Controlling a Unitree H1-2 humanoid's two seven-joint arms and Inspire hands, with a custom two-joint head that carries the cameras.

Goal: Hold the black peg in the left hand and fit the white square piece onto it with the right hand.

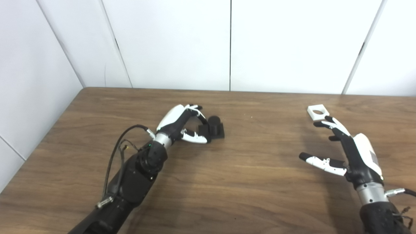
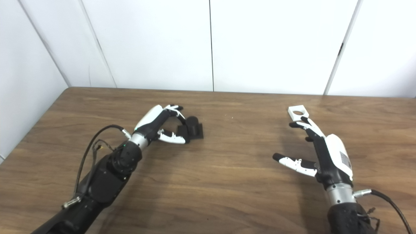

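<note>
Right robot hand (image 1: 344, 152) spread near white square piece (image 1: 318, 112).

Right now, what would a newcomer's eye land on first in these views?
The left hand curled at the black peg on its square base, mid-table; whether it grips is unclear. Then the open right hand, fingertips just short of the white square piece with a round hole, lying far right on the brown wooden table.

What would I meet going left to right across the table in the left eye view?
Left robot hand → black peg → white square piece → right robot hand.
</note>
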